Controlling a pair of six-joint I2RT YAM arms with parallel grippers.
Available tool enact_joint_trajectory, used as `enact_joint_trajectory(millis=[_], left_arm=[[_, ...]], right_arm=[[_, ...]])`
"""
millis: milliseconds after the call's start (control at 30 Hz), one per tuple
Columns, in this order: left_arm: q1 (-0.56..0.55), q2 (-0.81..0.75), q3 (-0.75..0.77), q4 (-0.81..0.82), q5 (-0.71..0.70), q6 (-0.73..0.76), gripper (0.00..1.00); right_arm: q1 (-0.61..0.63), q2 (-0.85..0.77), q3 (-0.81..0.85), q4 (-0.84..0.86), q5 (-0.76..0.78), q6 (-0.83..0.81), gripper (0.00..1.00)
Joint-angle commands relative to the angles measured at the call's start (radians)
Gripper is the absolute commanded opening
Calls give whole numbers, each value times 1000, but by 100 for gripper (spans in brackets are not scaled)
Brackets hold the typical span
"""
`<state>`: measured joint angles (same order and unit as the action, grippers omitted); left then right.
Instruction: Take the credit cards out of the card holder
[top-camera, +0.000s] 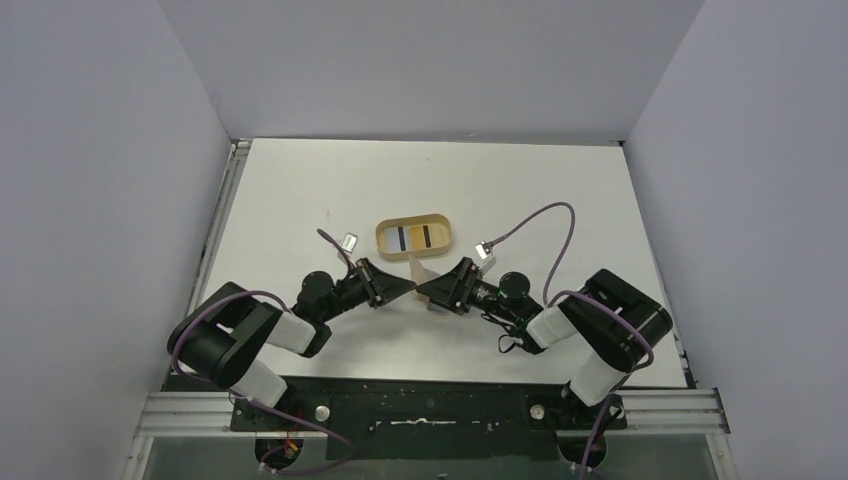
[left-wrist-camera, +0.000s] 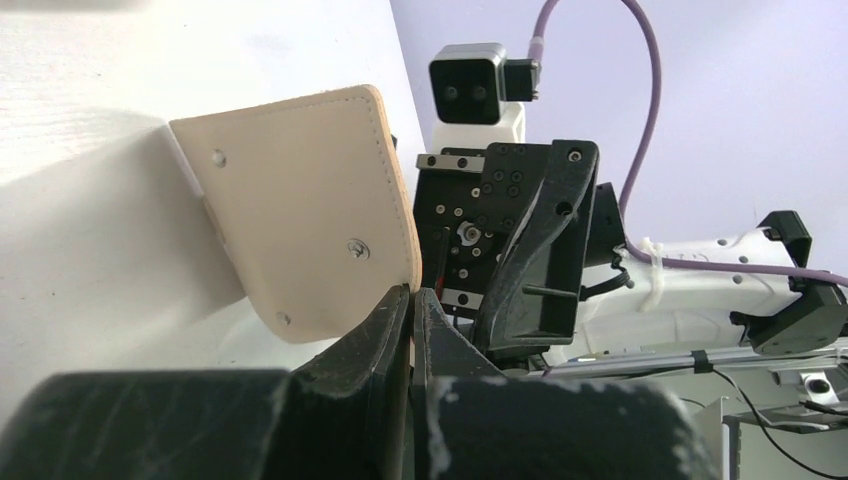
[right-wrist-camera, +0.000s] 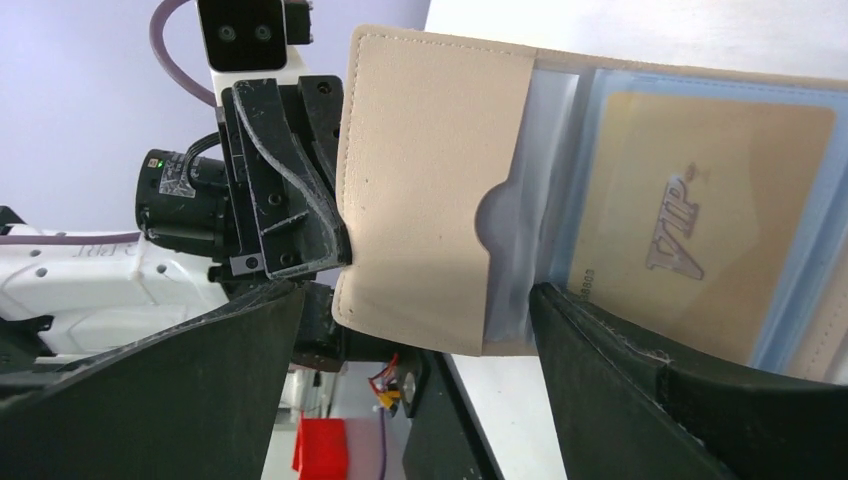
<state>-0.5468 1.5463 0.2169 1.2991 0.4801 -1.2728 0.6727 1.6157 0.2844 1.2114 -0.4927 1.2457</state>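
Observation:
The tan card holder (left-wrist-camera: 300, 210) is held up off the table between my two grippers; in the top view it shows as a tan strip (top-camera: 424, 272). My left gripper (left-wrist-camera: 411, 293) is shut on one edge of its outer flap. In the right wrist view the card holder (right-wrist-camera: 430, 180) is open towards the camera. A gold card marked VIP with a pale blue border (right-wrist-camera: 700, 220) sits in its clear sleeve. My right gripper (right-wrist-camera: 418, 295) is open, one finger on each side of the holder's lower edge. Its right finger (right-wrist-camera: 620, 360) overlaps the sleeve's bottom.
An oval tan tray (top-camera: 412, 219) stands just beyond the grippers and holds two cards, one white and one yellow, each with a dark stripe (top-camera: 400, 238). Grey walls enclose the white table (top-camera: 300, 190) on three sides.

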Motion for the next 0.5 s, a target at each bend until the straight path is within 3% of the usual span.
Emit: enact_joint_trajectory(millis=[0,233,467], left_arm=[[7,-34,21,98,28,-3,0],[18,-52,-7,98,28,-5,0],[60,-71,-50,97,56,2,0]], right_arm=[[21,53,69,278,-100,52,86],[31,62,139,278,-143,65,87],[25,14,98,278,-129,71,87]])
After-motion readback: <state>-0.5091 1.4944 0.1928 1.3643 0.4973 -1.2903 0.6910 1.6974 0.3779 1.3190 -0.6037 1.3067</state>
